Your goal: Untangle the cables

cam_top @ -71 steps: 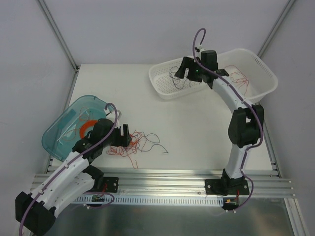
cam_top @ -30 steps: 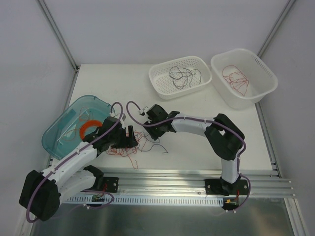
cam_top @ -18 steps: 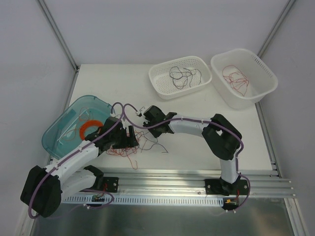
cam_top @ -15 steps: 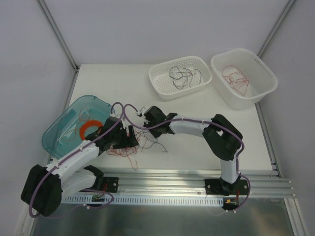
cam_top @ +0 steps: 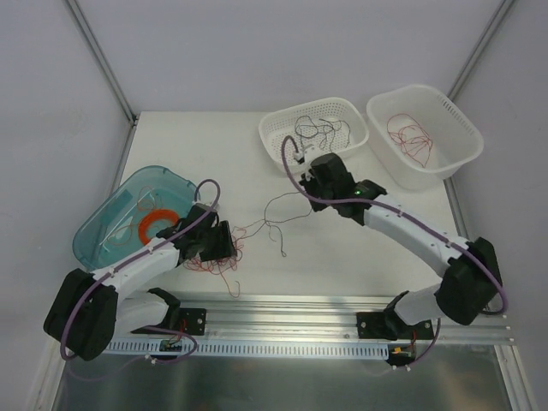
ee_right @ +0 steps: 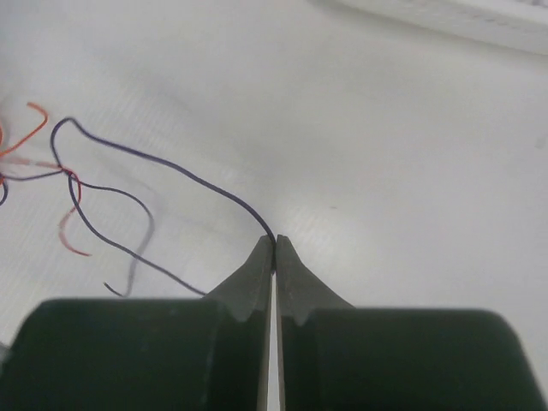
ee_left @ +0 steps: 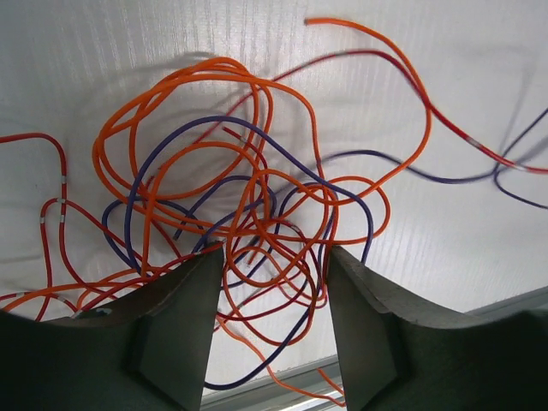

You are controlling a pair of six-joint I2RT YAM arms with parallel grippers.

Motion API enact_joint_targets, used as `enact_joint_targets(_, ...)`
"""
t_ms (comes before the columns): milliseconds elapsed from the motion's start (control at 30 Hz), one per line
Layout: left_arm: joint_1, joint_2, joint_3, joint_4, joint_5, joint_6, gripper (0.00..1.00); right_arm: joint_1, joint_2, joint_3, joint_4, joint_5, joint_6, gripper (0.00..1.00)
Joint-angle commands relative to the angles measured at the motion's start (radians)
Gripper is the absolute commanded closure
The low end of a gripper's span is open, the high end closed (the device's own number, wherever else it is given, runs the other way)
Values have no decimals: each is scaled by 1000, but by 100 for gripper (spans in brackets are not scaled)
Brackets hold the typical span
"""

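Low and left of centre in the top view, the tangle of cables (cam_top: 219, 260) lies on the surface (cam_top: 197, 154). The left gripper (ee_left: 276, 257) stands partly open, its fingers straddling the tangle's lower strands. Near the frame's centre, the right gripper (ee_right: 274, 244) is pinched fully closed on one dark cable (ee_right: 184, 178), which trails left toward the tangle.

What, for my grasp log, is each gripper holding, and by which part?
Right gripper: a dark cable, pinched partway along between its fingertips. Left gripper: nothing; its fingers straddle the tangle, apart.
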State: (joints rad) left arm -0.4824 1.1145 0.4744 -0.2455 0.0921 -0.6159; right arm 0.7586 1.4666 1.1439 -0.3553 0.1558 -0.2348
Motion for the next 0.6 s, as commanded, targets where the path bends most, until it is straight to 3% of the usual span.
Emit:
enact_joint_targets(0,8,28,4,18,-28,-13,50,-90,-153,71,-115,44,-26,99)
enact_joint_targets(200,8,77,18,26,-15,-21,61,-261,-305,279,-240,-5,-46,99)
enact_joint_targets(367,8,91,27,31,-14,-28,62,-430,-373,405,-283,-108,-15,99)
enact_joint_targets(567,8,93,44,31,-9,-38,61,-538,-411,510,-295,-202,8,99)
